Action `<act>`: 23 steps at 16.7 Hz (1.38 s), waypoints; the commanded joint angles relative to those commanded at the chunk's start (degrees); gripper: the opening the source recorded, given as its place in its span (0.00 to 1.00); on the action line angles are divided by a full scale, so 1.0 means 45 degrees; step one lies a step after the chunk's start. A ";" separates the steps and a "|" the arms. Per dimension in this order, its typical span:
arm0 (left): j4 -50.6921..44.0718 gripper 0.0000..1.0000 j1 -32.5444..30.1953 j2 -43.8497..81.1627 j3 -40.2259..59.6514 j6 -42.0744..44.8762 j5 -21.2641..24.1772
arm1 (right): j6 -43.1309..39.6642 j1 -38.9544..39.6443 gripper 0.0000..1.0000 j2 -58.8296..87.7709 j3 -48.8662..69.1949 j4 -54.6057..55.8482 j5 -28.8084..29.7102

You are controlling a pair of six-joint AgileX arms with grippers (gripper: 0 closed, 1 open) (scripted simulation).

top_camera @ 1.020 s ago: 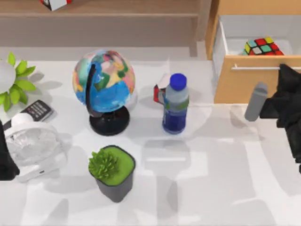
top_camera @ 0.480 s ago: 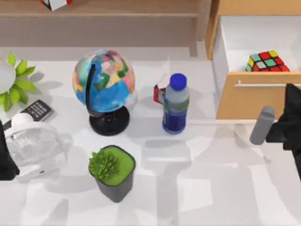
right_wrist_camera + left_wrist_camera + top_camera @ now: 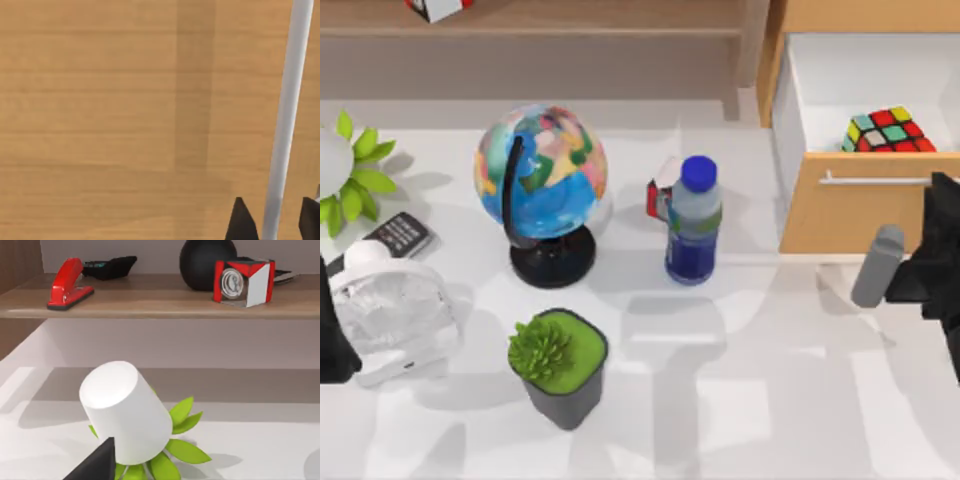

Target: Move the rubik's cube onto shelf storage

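The rubik's cube (image 3: 886, 130) lies inside the open drawer (image 3: 860, 210) of the wooden cabinet at the back right. The shelf storage (image 3: 570, 32) runs along the back, left of the cabinet; in the left wrist view its board (image 3: 160, 302) carries a red stapler and a red-and-white box. My right gripper (image 3: 940, 195) is at the drawer's silver handle (image 3: 875, 180). In the right wrist view that gripper (image 3: 274, 220) is open, with a finger on each side of the handle (image 3: 285, 110) and small gaps between. My left gripper (image 3: 95, 465) is parked at the table's left edge.
A globe (image 3: 540, 175), a blue-capped bottle (image 3: 693, 225) and a potted plant (image 3: 558, 362) stand mid-table. A white fan (image 3: 390, 310), a calculator (image 3: 400, 235) and a white-and-green plant (image 3: 345, 165) sit at the left. The drawer front juts out over the table's right side.
The drawer has slid out toward the front, baring more of the cube, and my right gripper drew back with the handle. Over the last half second almost nothing moved.
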 joint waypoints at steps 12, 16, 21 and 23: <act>0.0000 1.00 0.0000 0.0000 0.0000 0.0000 0.0000 | 0.0000 0.0000 1.00 0.0000 0.0000 0.0000 0.0000; 0.0000 1.00 0.0000 0.0000 0.0000 0.0000 0.0000 | 0.0001 0.0020 1.00 -0.0007 -0.0019 0.0040 0.0027; 0.0000 1.00 0.0000 0.0000 0.0000 0.0000 0.0000 | 0.0007 0.0409 1.00 -0.0110 -0.0925 0.0827 0.0414; 0.0000 1.00 0.0000 0.0000 0.0000 0.0000 0.0000 | 0.0007 0.0366 1.00 0.0474 -0.0918 0.0598 0.0392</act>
